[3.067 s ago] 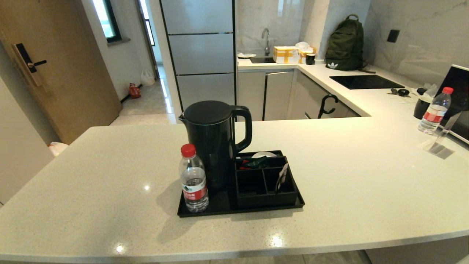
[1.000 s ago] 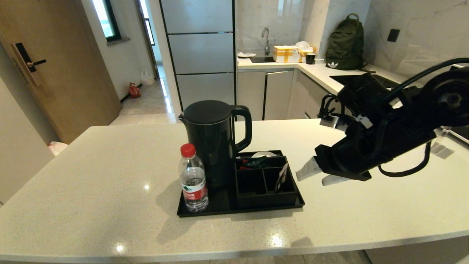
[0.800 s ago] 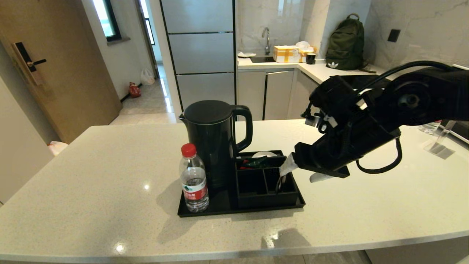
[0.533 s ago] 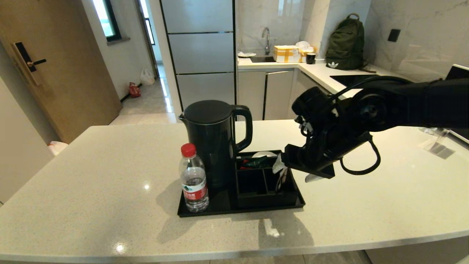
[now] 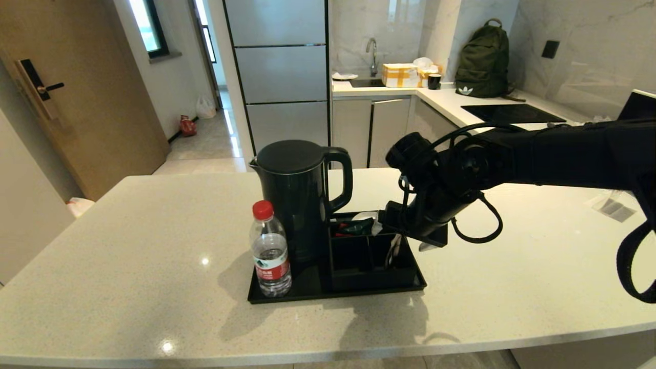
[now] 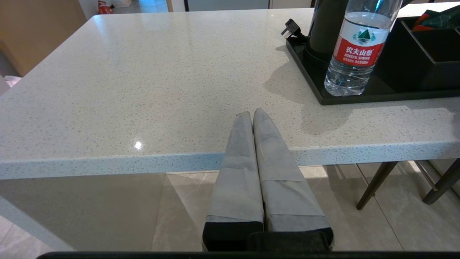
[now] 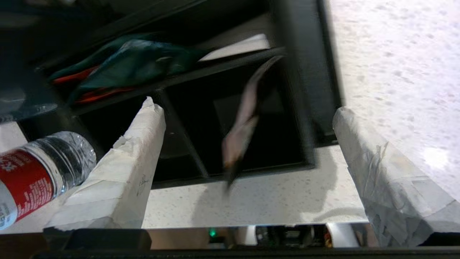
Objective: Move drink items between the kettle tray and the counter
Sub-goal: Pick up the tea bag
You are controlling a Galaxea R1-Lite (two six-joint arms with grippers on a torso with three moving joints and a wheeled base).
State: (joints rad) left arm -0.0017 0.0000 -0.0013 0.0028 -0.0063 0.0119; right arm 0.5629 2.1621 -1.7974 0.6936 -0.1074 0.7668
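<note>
On the pale speckled worktop (image 5: 512, 277), the black kettle tray (image 5: 307, 294) is sitting near the front edge, carrying the tall black kettle (image 5: 297, 195), the compartment box (image 5: 371, 256) and the water bottle (image 5: 270, 251), which is standing upright at the tray's front left corner, just beside the kettle. Above the box, the right tool (image 5: 400, 237) is hanging with its taped fingers (image 7: 122, 172) spread wide, one on each side of the beige sachet (image 5: 393, 248); they are not touching it. The sachet is leaning on edge in the box's front right compartment, while red and green packets (image 7: 118, 72) are lying in a rear compartment. Below the worktop's front edge, the left tool (image 6: 253, 115) is resting idle with its fingers pressed together and holding nothing, pointing towards the worktop, well apart from the tray and the bottle.
</note>
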